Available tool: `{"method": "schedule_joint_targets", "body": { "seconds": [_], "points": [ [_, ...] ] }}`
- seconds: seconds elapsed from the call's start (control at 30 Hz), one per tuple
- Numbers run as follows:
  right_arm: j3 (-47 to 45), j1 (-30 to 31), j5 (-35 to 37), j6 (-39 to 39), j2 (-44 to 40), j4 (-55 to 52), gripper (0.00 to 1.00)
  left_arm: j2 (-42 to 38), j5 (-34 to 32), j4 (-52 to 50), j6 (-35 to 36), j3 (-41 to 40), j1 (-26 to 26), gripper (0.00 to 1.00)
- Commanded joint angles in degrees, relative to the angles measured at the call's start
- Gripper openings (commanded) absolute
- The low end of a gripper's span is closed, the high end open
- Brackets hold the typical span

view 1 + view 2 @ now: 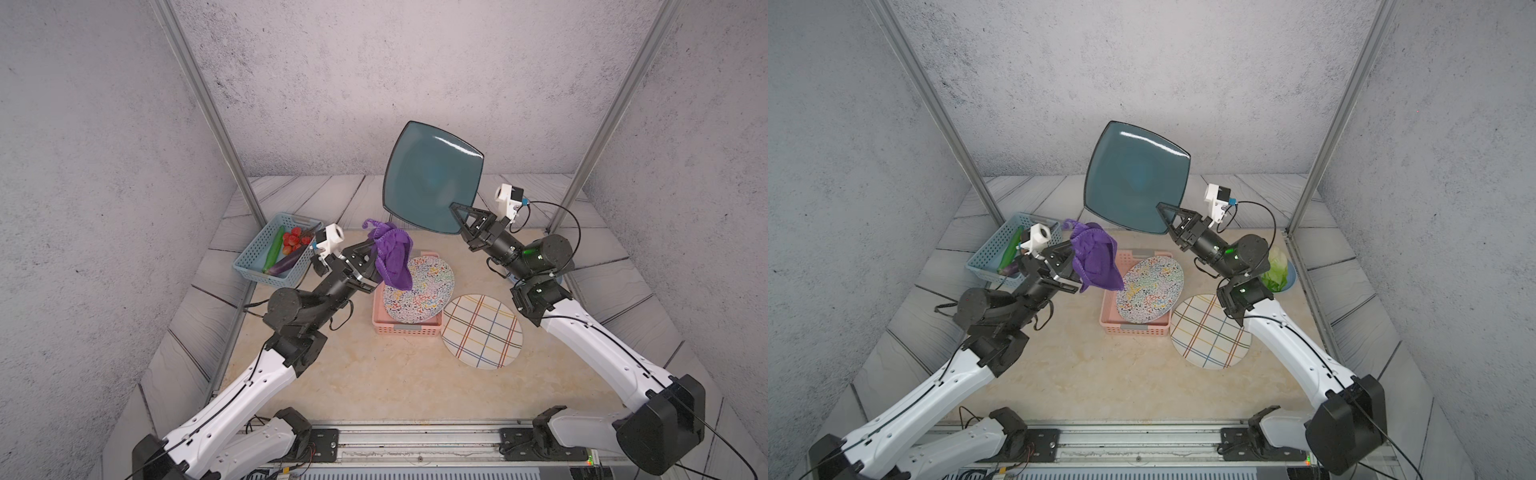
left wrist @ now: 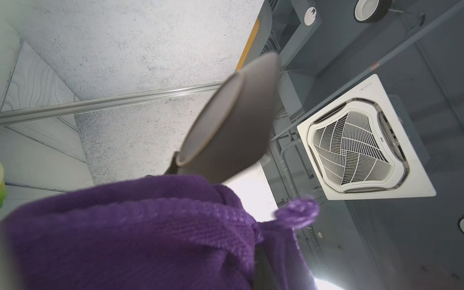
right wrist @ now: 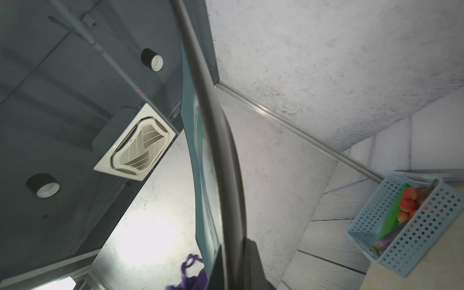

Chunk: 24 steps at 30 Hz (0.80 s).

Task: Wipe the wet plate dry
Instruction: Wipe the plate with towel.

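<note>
A teal square plate (image 1: 432,174) (image 1: 1136,174) hangs tilted in the air over the back of the table, its face turned up toward the top views. My right gripper (image 1: 455,210) (image 1: 1163,208) is shut on its lower right corner. The right wrist view shows the plate (image 3: 216,150) edge-on, pinched between the gripper (image 3: 238,266) fingers. My left gripper (image 1: 365,255) (image 1: 1069,259) is shut on a purple cloth (image 1: 392,257) (image 1: 1096,262), held below and left of the plate, apart from it. In the left wrist view the cloth (image 2: 138,238) covers the fingers and the plate's grey underside (image 2: 226,125) shows above it.
A pink basket (image 1: 407,330) holds a squiggle-patterned plate (image 1: 419,286). A plaid plate (image 1: 482,330) lies flat to its right. A blue basket (image 1: 249,257) of vegetables sits at the back left. Lettuce in a blue bowl (image 1: 1277,266) sits behind the right arm.
</note>
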Motion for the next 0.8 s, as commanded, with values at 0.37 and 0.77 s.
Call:
{"method": "schedule_joint_targets", "body": {
  "seconds": [0.37, 0.77],
  "points": [
    [4.25, 3.67, -0.71, -25.59, -9.7, -29.9, 0.0, 7.75, -6.04, -59.21, 54.59, 29.29, 1.45, 0.0],
    [-1.65, 14.69, -2.62, -35.53, -13.95, -33.91, 0.0, 22.71, 3.61, -66.58, 68.07, 41.45, 4.25, 0.0]
  ]
}}
